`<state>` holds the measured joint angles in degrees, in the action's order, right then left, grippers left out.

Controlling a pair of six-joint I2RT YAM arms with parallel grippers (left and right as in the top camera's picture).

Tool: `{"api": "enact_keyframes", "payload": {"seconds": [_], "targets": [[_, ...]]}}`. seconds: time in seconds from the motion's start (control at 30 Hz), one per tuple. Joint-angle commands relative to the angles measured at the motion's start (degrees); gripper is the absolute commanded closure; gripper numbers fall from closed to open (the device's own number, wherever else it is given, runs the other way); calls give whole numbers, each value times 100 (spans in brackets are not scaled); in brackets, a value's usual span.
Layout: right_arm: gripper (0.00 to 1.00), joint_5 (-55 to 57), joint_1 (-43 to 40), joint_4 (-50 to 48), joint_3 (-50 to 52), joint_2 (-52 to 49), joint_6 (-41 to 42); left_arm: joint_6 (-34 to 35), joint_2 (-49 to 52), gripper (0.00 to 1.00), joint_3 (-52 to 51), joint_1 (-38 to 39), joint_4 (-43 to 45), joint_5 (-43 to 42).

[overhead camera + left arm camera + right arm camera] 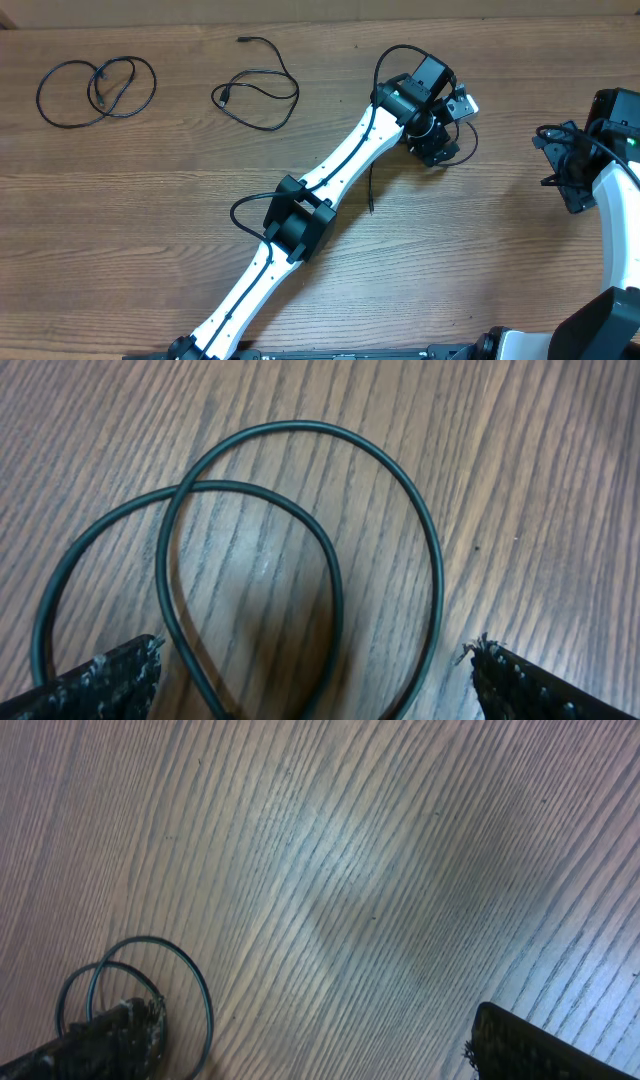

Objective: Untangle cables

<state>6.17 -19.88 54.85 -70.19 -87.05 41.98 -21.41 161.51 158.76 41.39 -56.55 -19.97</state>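
The first cable (100,75) is seen at the far left of the wooden counter (150,200), near the far edge. It is laid in two loose loops which cross each other, with a small plug inside the crossing. The second cable (225,95) lies to the right of it, apart from it. It makes one open loop with a plug at its left side, and a free end is stretched up toward the far edge. Both cables are thin and black, and both lie well apart from the tools.

The left tool (438,150) is held over the counter, right of the middle, on the long white arm. In the left wrist view the left tool (315,655) is wide open and nothing is gripped. The third cable (300,423) lies flat on the wood just in front of the two fingers (110,675) and between them. Two thin black loops are formed there, and they cross at the upper left.

The right tool (548,158) is kept at the right edge, well apart from the left one. It is also fully open and empty (315,1020). Small cable loops (190,965) are seen beyond its one finger; it cannot be told which cable this is.
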Motion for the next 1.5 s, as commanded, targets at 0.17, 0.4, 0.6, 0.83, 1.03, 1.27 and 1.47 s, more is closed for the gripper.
{"api": "enact_keyframes", "payload": {"seconds": [0.17, 0.4, 0.6, 0.83, 1.03, 1.27, 1.47], "targets": [[0, 15, -7, -28, -103, 26, 20, -136, -149, 0, -48, 0, 184, 151], [0, 15, -7, -28, -103, 26, 20, -133, -149, 0, -345, 15, 505, 153], [0, 15, -7, -28, -103, 24, 20, -136, -149, 0, -732, 22, 804, 240], [0, 15, -7, -28, -103, 24, 20, -133, -146, 9, -1008, 33, 1161, 234], [0, 15, -7, -28, -103, 26, 20, -345, -146, 37, -1469, 24, 1239, 256], [0, 15, -7, -28, -103, 24, 20, -345, -149, 96, -1685, 24, 1309, 260], [0, 15, -7, -28, -103, 26, 20, -341, -234, 96, -1174, -15, 879, 275]]}}
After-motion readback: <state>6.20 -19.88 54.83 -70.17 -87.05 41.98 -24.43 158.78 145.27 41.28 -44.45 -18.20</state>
